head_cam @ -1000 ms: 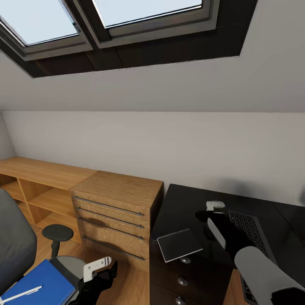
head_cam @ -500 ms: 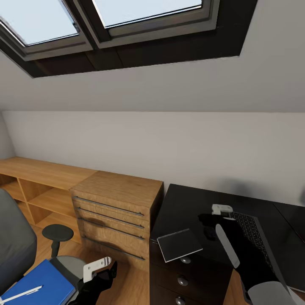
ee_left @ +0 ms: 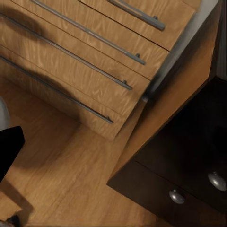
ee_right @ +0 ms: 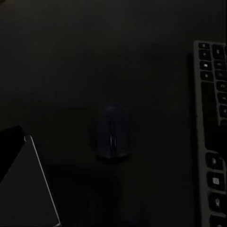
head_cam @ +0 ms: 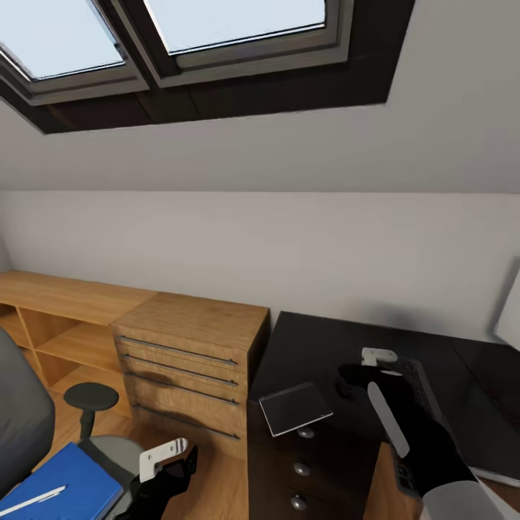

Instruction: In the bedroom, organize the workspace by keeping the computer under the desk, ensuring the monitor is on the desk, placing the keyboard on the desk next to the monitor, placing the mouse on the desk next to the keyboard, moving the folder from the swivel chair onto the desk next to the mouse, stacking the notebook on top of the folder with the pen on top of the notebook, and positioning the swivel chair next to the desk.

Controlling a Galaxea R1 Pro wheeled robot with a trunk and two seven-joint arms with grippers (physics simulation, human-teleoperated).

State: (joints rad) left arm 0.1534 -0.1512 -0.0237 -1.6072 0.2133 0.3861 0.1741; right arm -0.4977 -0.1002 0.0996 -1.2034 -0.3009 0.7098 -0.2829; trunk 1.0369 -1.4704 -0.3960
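Note:
My right gripper [head_cam: 355, 380] hovers open over the black desk [head_cam: 310, 347], just above the small dark mouse [ee_right: 112, 131], which lies free on the desktop. The dark keyboard [head_cam: 417, 370] lies right beside the mouse, partly under my right arm; its keys [ee_right: 213, 132] show in the right wrist view. The thin dark notebook [head_cam: 295, 408] sits on the desk's front corner. The monitor's white edge [head_cam: 510, 312] shows at far right. The blue folder [head_cam: 63, 487] lies on the grey swivel chair [head_cam: 20, 422] with the white pen [head_cam: 32, 500] on it. My left gripper [head_cam: 175, 464] hangs open low beside the chair.
A light-wood drawer unit [head_cam: 189, 361] stands against the desk's left side, with a low open shelf [head_cam: 65, 318] beyond it. The desk's own drawers with round knobs [ee_left: 177, 196] face me. Sloped wall and skylights [head_cam: 231, 29] are above. Wood floor [ee_left: 61, 179] lies between chair and drawers.
The camera has turned a little to the right, bringing the monitor's edge into view. My right gripper has shifted slightly right over the mouse. The left arm has not moved.

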